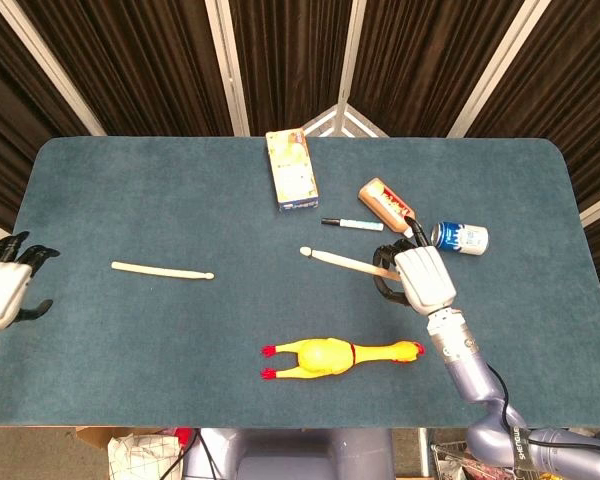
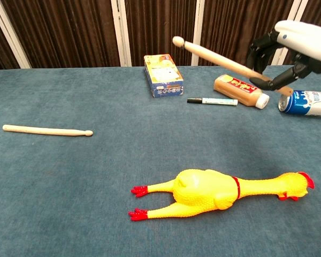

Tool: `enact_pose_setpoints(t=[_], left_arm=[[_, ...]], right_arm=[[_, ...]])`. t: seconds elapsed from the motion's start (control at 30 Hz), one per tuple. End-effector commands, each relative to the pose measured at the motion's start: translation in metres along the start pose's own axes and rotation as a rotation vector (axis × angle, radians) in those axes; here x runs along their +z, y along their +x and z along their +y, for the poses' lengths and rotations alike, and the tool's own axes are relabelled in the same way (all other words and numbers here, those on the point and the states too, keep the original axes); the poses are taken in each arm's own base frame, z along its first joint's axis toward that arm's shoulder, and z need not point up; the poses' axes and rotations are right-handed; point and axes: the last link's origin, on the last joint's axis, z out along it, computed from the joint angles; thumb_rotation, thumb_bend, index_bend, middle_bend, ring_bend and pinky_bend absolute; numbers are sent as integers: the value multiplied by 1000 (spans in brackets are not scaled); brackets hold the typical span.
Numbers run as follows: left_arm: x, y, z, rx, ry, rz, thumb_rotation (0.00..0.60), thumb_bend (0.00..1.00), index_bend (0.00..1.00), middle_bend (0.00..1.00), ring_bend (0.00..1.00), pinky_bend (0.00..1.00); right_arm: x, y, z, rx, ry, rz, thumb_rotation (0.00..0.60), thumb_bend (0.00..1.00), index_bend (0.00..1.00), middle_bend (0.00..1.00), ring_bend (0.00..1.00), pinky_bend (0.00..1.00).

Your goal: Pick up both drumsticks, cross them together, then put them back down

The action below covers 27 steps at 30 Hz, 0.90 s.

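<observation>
One drumstick [image 2: 219, 59] is gripped near its butt end by the right robot hand [image 1: 423, 277] and is held clear of the desk [image 1: 160, 190], its tip pointing up and toward the left. The other drumstick [image 1: 161, 269] is lying flat near the desk's left edge. The left robot hand [image 1: 2, 290] is seen at that left edge, holding nothing, with its fingers apart. A rubber chicken [image 2: 219, 189] is lying near the front edge.
</observation>
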Motion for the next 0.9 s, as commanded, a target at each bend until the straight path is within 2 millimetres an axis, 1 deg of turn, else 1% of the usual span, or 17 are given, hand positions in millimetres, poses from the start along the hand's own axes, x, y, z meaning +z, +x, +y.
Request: enact_pose_setpoints(t=[0.03, 0.27, 0.4, 0.47, 0.63, 0.73, 0.9], left_arm=[[26, -3, 6, 0, -4, -16, 600, 361, 275, 257, 0, 68], [65, -17, 22, 39, -6, -48, 600, 386, 303, 278, 0, 68], [80, -27, 33, 12, -4, -59, 600, 386, 322, 291, 0, 68], [86, -34, 37, -11, 4, -75, 600, 386, 329, 302, 0, 68], [95, -54, 47, 3, 10, -97, 600, 387, 345, 330, 0, 68], [100, -68, 54, -1, 7, -118, 600, 387, 350, 332, 0, 68], [106, -84, 64, 5, -6, -125, 600, 387, 350, 329, 0, 83]], right_arm=[[4, 6, 1, 5, -3, 12, 600, 483, 665, 597, 421, 48], [9, 15, 7, 17, -35, 30, 600, 483, 669, 597, 421, 48], [7, 19, 9, 6, -46, 40, 600, 498, 668, 597, 421, 48], [6, 21, 9, 2, -52, 44, 600, 502, 668, 597, 421, 48], [4, 26, 12, -7, -67, 50, 600, 501, 668, 597, 421, 48], [3, 30, 13, -6, -75, 56, 600, 502, 668, 597, 421, 48], [1, 34, 16, -15, -85, 58, 600, 501, 668, 597, 421, 48]])
